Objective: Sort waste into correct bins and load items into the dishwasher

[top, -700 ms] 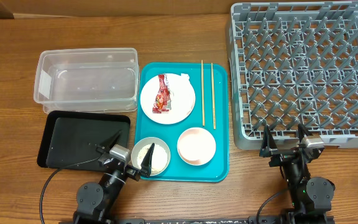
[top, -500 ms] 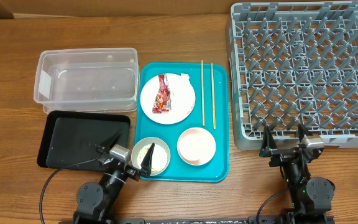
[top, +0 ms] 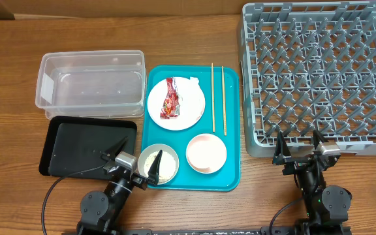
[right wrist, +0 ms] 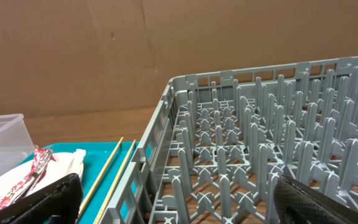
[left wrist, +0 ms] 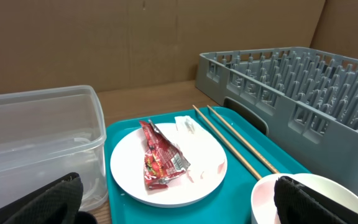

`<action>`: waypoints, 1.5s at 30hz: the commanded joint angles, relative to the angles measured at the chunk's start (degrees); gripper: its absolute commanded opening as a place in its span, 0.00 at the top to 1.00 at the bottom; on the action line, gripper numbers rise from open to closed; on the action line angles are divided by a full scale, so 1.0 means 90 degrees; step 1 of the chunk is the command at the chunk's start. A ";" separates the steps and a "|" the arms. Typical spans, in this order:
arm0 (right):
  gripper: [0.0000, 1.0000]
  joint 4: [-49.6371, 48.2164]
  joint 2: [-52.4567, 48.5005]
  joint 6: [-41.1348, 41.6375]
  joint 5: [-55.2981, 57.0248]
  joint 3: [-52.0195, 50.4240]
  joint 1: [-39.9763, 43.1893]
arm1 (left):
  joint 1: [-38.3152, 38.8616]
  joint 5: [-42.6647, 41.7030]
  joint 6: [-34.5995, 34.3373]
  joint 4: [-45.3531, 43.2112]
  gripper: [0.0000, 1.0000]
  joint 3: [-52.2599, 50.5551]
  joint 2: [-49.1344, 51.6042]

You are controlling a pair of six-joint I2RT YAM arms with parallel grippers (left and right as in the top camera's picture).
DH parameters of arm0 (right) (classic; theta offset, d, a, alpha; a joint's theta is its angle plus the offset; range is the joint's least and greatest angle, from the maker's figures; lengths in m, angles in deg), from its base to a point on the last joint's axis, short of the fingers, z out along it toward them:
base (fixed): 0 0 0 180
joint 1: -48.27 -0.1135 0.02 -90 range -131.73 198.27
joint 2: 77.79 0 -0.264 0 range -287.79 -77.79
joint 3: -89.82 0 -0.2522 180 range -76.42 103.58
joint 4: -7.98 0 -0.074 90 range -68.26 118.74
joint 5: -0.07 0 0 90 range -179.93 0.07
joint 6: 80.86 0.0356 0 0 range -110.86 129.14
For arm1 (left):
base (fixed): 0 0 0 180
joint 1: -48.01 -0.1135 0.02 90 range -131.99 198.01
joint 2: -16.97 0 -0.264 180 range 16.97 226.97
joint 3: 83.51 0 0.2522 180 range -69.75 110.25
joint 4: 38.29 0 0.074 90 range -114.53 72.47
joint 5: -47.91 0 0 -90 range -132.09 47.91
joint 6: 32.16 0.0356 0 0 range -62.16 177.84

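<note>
Showing metal bowl (top: 167, 161) overhead only; red wrapper (left wrist: 160, 162) clearest left wrist

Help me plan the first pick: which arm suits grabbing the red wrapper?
Left, likely. The left hand rests at the teal tray holding the wrapper; the right hand sits by the dish rack.

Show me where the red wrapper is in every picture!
Overhead: red wrapper lies on the white plate, left of middle.
Left wrist: red wrapper in the middle, on the plate.
Right wrist: red wrapper at the bottom left corner, only partly seen.
Shared landmark: the two chopsticks, just right of the plate in every view.
</note>
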 commanded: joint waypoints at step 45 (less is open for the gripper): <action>0.00 -0.0034 0.0068 0.0005 0.0010 -0.0063 0.0029 | -0.0063 -0.0624 -0.0199 -0.0272 0.00 -0.0027 -0.0024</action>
